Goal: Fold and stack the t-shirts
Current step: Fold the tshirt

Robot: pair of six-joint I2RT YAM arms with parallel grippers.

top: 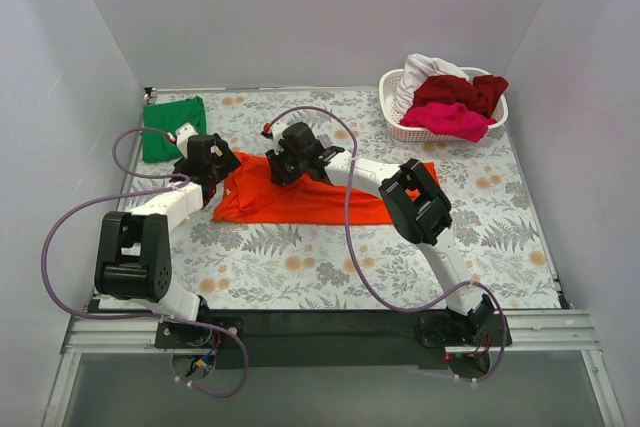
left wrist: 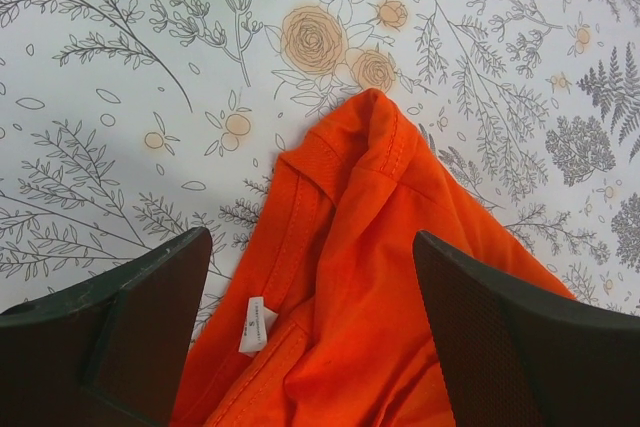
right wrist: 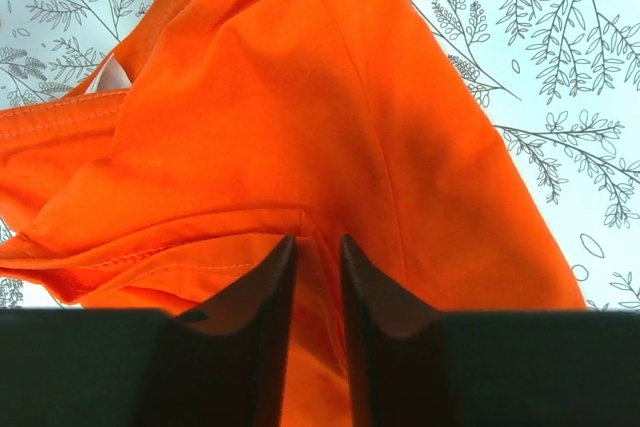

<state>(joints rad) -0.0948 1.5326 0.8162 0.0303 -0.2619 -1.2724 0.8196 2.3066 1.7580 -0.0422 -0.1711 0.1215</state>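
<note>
A fold of the orange-red t-shirt (top: 320, 202), lying on the floral table (top: 300, 272), is being pinched by the narrowed right gripper (right wrist: 318, 247); the left gripper (left wrist: 310, 247) is being held wide open over the shirt's collar edge.

Orange-red t-shirt (left wrist: 370, 277): soft matt cloth, stitched hems. Bench (left wrist: 120, 67): smooth matt sheet, printed botanical pattern. Basket (top: 415, 131), upper right: white plastic lattice. Left end effector fingers (left wrist: 130, 337): dark matt plastic, finely textured.

Readable text: none that I can make out. Item: one small white tag (left wrist: 256, 324) sewn on the orange t-shirt (left wrist: 370, 277), print too tiny to read.
</note>
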